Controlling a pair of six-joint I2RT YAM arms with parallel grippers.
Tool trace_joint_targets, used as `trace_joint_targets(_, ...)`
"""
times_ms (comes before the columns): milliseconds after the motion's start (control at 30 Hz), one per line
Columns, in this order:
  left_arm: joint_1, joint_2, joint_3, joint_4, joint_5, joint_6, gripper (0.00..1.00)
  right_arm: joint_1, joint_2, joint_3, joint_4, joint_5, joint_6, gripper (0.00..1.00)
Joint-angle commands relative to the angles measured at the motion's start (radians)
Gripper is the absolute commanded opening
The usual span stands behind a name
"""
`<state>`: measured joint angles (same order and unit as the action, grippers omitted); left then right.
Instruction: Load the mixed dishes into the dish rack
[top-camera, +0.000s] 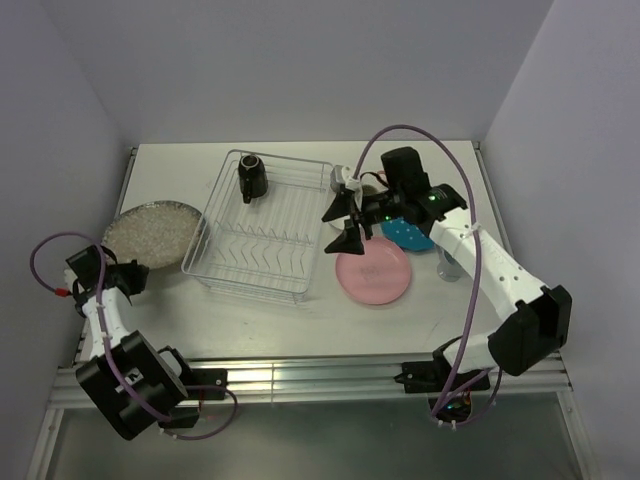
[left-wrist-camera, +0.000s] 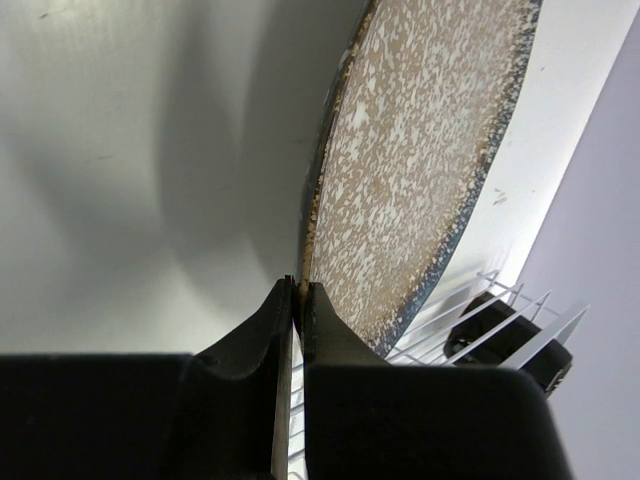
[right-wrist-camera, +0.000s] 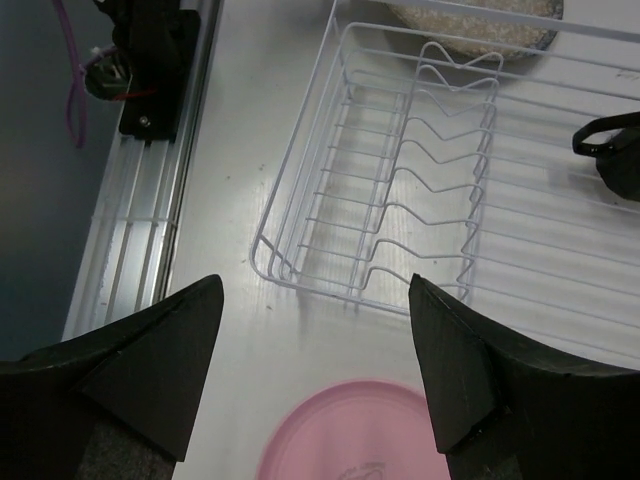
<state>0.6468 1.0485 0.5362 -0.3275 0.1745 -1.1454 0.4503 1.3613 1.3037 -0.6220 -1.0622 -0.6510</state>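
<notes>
Your left gripper (top-camera: 128, 272) sits at the table's (top-camera: 300, 325) left edge, and in the left wrist view (left-wrist-camera: 298, 290) its 2 fingers are pinched together on the rim of the grey speckled plate (left-wrist-camera: 420, 150), no gap visible beyond the rim itself. That plate (top-camera: 150, 232) is left of the dish rack (top-camera: 260, 235), its right edge up against the rack's left wall; you can't tell from above whether it touches the wire or overlaps it. From the wrist camera the plate looks tilted rather than flat on the table. The rack is mid-table and holds 1 item: a black mug (top-camera: 250, 177) standing upright in the far section. Your right gripper (top-camera: 342, 222) hangs just beside the rack's right wall, jaws spread wide with nothing between them; its own camera (right-wrist-camera: 315, 285) shows both fingers far apart over the bare table, the rack's near corner (right-wrist-camera: 380, 200) ahead and the pink plate (right-wrist-camera: 340, 440) just below. The pink plate (top-camera: 372, 272) lies flat on the table right of the rack. The teal dotted plate (top-camera: 408, 235) is just behind it, partly covered by the right arm.
</notes>
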Motion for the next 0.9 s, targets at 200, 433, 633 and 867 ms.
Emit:
trace_joint_targets(200, 0.014, 0.033, 0.176, 0.134, 0.083, -0.007, 0.00, 0.099, 0.050, -0.020, 0.019, 0.093, 0.001, 0.82)
trace_joint_targets(433, 0.014, 0.022, 0.183, 0.162, 0.097, -0.013, 0.00, 0.105, 0.065, -0.038, 0.033, 0.084, 0.021, 0.82)
trace_joint_targets(633, 0.014, 0.004, 0.191, 0.157, 0.111, -0.019, 0.00, 0.119, 0.082, -0.040, 0.042, 0.079, 0.027, 0.82)
trace_joint_targets(867, 0.014, 0.010, 0.188, 0.154, 0.140, -0.045, 0.00, 0.284, 0.261, 0.210, -0.018, 0.240, -0.039, 0.82)
